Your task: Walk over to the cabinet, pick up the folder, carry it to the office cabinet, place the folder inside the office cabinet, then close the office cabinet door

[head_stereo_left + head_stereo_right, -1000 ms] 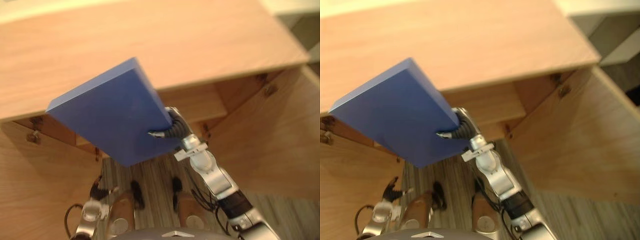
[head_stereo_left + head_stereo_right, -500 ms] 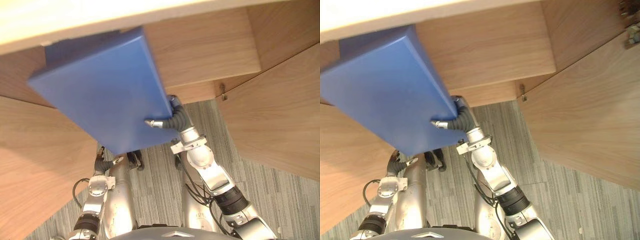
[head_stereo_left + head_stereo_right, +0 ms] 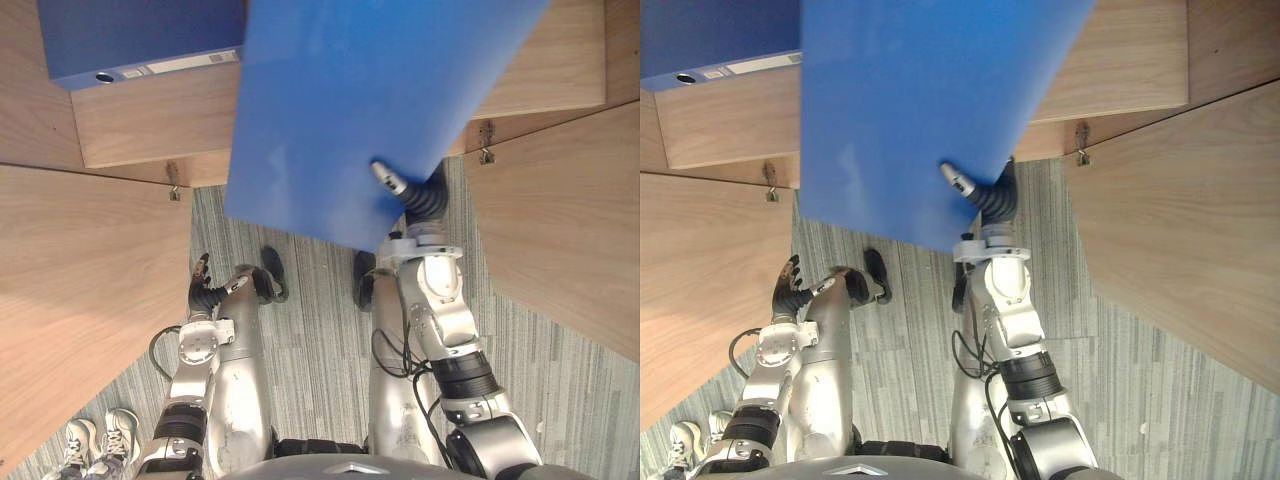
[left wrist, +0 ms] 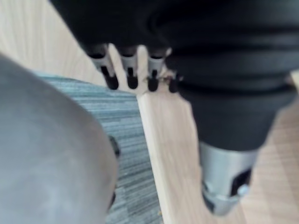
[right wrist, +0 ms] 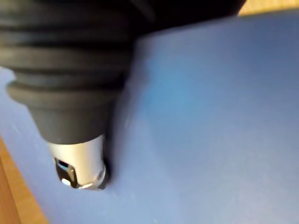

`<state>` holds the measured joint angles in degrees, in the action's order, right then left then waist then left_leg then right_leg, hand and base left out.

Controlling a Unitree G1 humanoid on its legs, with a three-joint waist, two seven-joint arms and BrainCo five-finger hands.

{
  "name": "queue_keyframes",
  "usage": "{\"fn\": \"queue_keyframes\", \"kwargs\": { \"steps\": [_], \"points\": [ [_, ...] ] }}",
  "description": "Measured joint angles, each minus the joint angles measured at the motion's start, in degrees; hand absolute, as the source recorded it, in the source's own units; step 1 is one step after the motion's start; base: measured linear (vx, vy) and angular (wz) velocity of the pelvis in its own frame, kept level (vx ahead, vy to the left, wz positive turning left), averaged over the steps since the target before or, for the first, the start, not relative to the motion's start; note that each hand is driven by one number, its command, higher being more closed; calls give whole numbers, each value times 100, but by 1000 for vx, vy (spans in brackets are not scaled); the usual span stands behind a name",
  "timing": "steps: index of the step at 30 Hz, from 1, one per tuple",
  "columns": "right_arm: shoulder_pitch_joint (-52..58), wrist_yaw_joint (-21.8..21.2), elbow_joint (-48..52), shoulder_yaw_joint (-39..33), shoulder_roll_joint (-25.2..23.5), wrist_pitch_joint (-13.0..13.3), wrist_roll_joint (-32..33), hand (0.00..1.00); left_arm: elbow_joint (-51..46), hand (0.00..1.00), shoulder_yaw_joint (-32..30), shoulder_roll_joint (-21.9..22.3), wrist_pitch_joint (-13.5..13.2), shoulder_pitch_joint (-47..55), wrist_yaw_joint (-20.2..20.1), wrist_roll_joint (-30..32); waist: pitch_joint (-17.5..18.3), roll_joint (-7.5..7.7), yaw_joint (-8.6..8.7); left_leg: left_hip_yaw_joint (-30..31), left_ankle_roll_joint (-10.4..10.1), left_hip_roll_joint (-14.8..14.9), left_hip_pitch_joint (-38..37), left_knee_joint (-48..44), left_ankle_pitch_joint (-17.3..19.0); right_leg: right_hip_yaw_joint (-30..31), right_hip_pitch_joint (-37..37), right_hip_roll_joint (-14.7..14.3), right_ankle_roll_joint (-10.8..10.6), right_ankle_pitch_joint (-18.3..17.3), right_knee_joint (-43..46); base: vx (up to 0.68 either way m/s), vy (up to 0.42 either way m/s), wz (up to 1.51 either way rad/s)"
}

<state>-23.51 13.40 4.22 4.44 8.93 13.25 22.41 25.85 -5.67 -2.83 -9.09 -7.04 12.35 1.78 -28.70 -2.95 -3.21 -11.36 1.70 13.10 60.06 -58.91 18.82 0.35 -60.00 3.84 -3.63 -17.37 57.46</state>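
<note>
Grip: right hand (image 3: pixel 392 184) pinches lower edge of blue folder (image 3: pixel 350 100), thumb on near face, fingers hidden behind. Folder tilted, upper part across opening of office cabinet (image 3: pixel 150 130); cannot tell if past front edge. Second blue binder (image 3: pixel 130 35) lies flat inside. Left door (image 3: pixel 70 300) and right door (image 3: pixel 560 220) swung wide. Left hand (image 3: pixel 203 287) low over carpet (image 3: pixel 310 330), fingers loosely straight, holding nothing.
</note>
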Motion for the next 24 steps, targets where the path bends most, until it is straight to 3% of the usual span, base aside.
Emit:
{"fn": "queue_keyframes", "kwargs": {
  "steps": [7,16,24],
  "points": [
    [-921,351,-320,-513,34,250,880,100,-26,0,-142,12,29,-34,201,-172,-13,5,-23,111,-41,-19,150,52,-69,-123,-88,27,40,-21,-13,-31,-64,7],
    [-2351,973,-1504,-635,158,20,1760,100,15,0,-433,64,88,-271,483,-411,-85,14,-41,282,-81,-49,460,98,-189,-305,-293,54,62,-7,-21,-27,-59,6],
    [-3402,1346,-2021,-1020,211,124,2769,100,58,0,-448,65,106,-393,628,-621,-85,14,-71,390,-92,-92,674,128,-279,-424,-436,102,67,-4,-25,-39,-43,6]
  ]
}}
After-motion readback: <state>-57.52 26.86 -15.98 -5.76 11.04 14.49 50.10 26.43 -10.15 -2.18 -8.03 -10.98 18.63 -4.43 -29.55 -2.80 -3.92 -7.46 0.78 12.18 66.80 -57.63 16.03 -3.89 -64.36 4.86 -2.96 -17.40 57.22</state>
